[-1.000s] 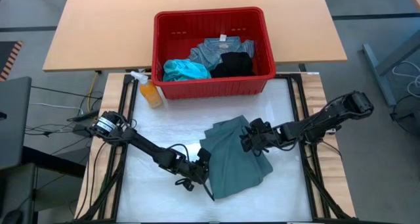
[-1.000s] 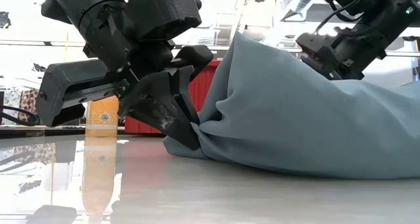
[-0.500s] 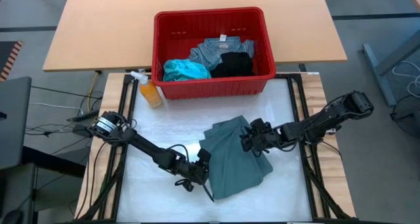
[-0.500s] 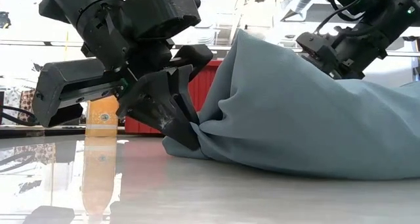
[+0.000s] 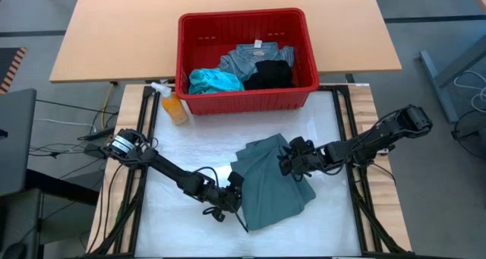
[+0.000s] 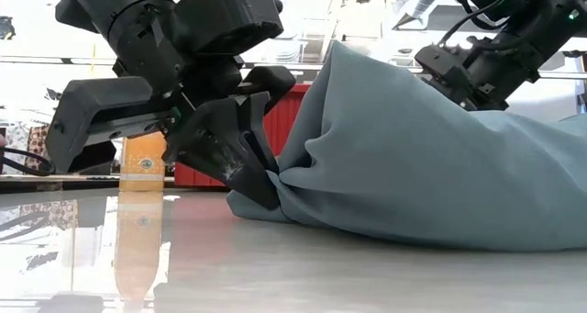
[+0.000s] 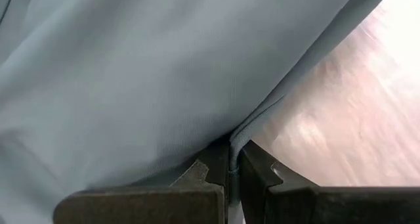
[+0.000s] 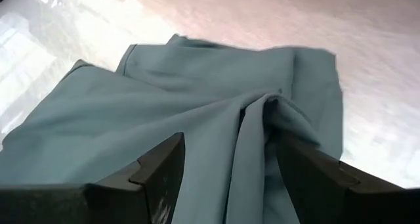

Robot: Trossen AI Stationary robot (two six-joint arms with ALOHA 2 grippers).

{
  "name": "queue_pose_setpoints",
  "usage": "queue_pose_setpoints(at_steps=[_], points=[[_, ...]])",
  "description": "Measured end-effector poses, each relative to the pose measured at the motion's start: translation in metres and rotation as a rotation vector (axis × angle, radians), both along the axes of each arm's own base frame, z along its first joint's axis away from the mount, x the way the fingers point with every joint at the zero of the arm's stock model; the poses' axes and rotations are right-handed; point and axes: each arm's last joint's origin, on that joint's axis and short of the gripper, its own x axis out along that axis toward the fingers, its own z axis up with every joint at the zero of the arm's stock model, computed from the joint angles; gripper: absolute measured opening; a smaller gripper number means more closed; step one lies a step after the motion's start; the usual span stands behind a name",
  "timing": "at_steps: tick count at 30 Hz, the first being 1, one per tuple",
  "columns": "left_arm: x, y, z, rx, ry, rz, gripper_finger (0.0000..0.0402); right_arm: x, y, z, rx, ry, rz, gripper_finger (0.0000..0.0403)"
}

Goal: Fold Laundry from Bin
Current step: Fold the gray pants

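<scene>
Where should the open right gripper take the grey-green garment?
Probably the raised fold of the grey-green garment, between the right gripper's open fingers. Come straight down; it stands up as a ridge. The left gripper is shut on the opposite edge.

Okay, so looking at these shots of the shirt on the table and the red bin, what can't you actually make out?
- Muted grey-green soft garment: its shape; it lies bunched in every view.
- Left tool: shut on a fold; how much cloth it holds is hidden between the fingers.
- Right tool: open over the garment; contact with the cloth unclear.
- Red slotted plastic bin: anything beneath the turquoise, black and blue-grey garments.
</scene>
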Motion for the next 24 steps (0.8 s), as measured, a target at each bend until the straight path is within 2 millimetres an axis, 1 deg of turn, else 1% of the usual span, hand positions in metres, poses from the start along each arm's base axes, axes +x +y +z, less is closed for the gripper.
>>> queue_pose_setpoints(at_steps=[13,15,19,22,24], points=[[0.0,-0.001,0.0,-0.041,0.004,0.029,0.0,0.0,-0.001,-0.001,-0.027,-0.002,-0.019,0.0265],[0.0,-0.001,0.0,-0.048,0.005,0.032,0.0,0.002,-0.001,-0.005,-0.036,0.013,-0.025,0.0265],[0.0,-0.001,0.0,-0.06,0.008,0.031,0.0,0.007,0.001,-0.023,-0.044,0.073,-0.04,0.0264],[0.0,-0.001,0.0,-0.063,0.009,0.033,0.0,0.01,0.002,-0.031,-0.04,0.101,-0.037,0.0243],[-0.001,-0.002,0.0,-0.075,0.011,0.044,0.0,0.01,0.004,-0.034,-0.036,0.105,-0.037,0.0205]])
